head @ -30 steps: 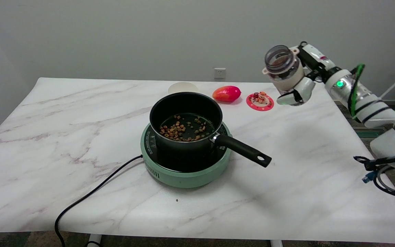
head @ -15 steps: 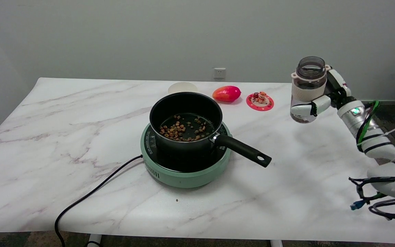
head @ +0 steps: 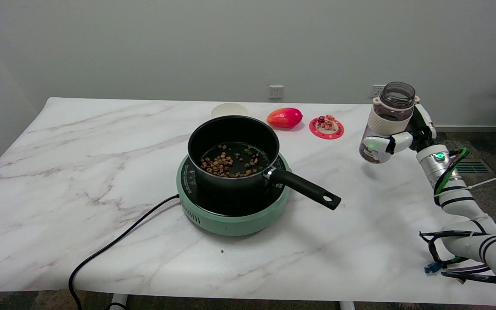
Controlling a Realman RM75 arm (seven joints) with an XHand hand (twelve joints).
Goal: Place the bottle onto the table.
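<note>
Above the table's (head: 385, 224) right side, fingers (head: 388, 143) grip the unlabelled bottle (head: 388, 122).

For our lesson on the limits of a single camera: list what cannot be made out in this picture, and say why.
- Clear plastic bottle: how high its base is above the marble table; head view, the angle leaves the gap unclear.
- Right hand: its far side; head view, hidden behind the bottle.
- Small figures on the round pink coaster: too small.
- Cream round object: partly hidden by the black saucepan.
- Black power cord: cut off at the bottom edge.
</note>
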